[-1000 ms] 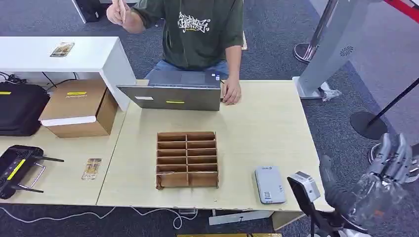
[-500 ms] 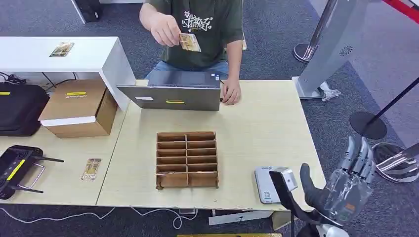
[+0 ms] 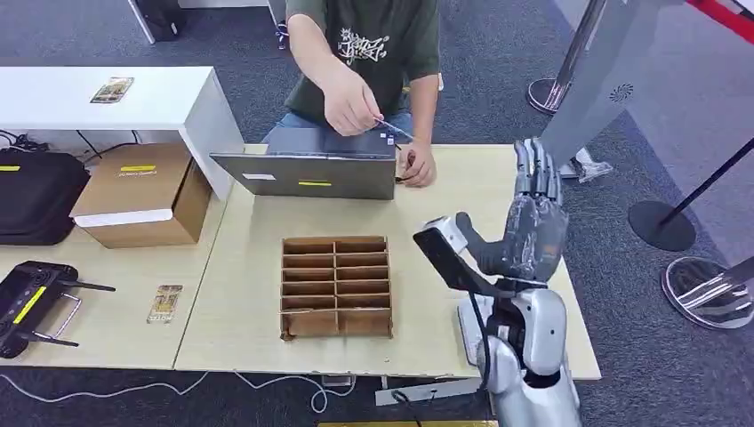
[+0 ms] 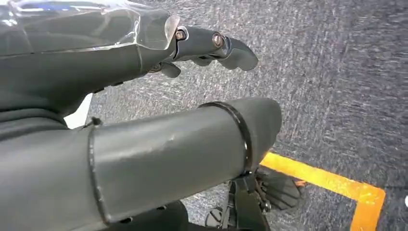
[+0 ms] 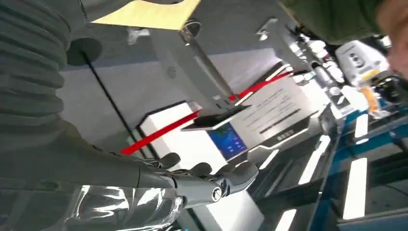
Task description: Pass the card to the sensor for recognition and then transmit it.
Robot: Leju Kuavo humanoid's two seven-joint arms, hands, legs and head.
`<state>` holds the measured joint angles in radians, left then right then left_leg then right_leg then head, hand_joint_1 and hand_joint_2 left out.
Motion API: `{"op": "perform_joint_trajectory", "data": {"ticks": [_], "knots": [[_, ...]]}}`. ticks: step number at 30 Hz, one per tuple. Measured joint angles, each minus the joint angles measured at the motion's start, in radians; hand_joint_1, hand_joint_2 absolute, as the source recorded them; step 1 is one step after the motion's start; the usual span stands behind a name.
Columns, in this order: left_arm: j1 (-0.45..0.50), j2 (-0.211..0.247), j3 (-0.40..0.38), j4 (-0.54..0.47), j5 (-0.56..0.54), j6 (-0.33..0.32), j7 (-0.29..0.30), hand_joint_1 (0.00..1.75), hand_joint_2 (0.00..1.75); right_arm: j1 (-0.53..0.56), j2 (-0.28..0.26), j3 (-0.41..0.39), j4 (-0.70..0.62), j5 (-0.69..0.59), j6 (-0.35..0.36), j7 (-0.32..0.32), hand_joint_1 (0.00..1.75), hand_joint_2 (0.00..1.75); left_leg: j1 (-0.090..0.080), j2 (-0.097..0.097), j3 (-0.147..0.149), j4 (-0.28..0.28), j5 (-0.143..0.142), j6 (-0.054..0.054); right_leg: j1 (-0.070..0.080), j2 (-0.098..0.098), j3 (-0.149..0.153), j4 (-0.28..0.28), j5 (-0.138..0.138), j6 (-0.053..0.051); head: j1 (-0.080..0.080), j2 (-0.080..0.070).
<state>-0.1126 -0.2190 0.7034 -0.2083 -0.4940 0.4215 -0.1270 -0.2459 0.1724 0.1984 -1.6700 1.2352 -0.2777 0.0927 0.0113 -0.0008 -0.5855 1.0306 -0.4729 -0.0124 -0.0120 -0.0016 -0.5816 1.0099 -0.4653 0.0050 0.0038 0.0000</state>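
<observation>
A person across the table pinches a card point(image 3: 392, 131) edge-on above the open laptop point(image 3: 307, 174). My right hand point(image 3: 533, 224) is raised over the right part of the table point(image 3: 462, 196) with fingers straight and apart, holding nothing; the right wrist view shows that hand point(image 5: 192, 185) bare against the room behind. The grey-white sensor point(image 3: 466, 327) lies near the front right edge, mostly hidden by my right arm. My left hand point(image 4: 207, 45) hangs over the carpet, fingers loosely spread and empty.
A brown cardboard divider box point(image 3: 336, 286) stands mid-table. The person's other hand point(image 3: 416, 167) rests by the laptop. On the left table lie a spare card point(image 3: 164, 304), a black controller point(image 3: 31, 302) and a cardboard box point(image 3: 142, 194). Stanchion bases point(image 3: 662, 224) stand to the right.
My right arm swung inward from the right to above the table's right side, covering the sensor. The person lowered the card from chest height to just over the laptop.
</observation>
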Motion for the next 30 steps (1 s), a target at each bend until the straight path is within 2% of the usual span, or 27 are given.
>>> {"op": "perform_joint_trajectory", "data": {"ticks": [14, 21, 30], "knots": [[-0.022, -0.005, -0.053, 0.0, -0.044, -0.012, 0.026, 0.0, 0.0, -0.319, -0.012, 0.09, 0.256, 0.004, 0.079, -0.009, 0.0, 1.75, 0.0, -0.001, -0.001, 0.0, 0.0, 0.0, 0.0, -0.001, 0.0, 0.0, 0.0, 0.0, 0.0, 0.0], [-0.025, -0.005, -0.054, 0.0, -0.039, -0.012, 0.026, 0.0, 0.0, -0.376, -0.012, 0.126, 0.321, 0.003, 0.082, -0.009, 0.0, 1.75, 0.0, -0.001, -0.001, 0.0, 0.0, 0.0, 0.0, -0.001, 0.0, 0.0, 0.0, 0.0, 0.0, 0.0], [-0.023, -0.005, -0.054, 0.0, -0.031, -0.013, 0.011, 0.0, 0.0, -0.391, -0.015, 0.144, 0.344, 0.003, 0.085, -0.005, 0.0, 1.75, 0.0, -0.001, -0.001, 0.0, 0.0, 0.0, 0.0, -0.001, 0.0, 0.0, 0.0, 0.0, 0.0, 0.0]]}}
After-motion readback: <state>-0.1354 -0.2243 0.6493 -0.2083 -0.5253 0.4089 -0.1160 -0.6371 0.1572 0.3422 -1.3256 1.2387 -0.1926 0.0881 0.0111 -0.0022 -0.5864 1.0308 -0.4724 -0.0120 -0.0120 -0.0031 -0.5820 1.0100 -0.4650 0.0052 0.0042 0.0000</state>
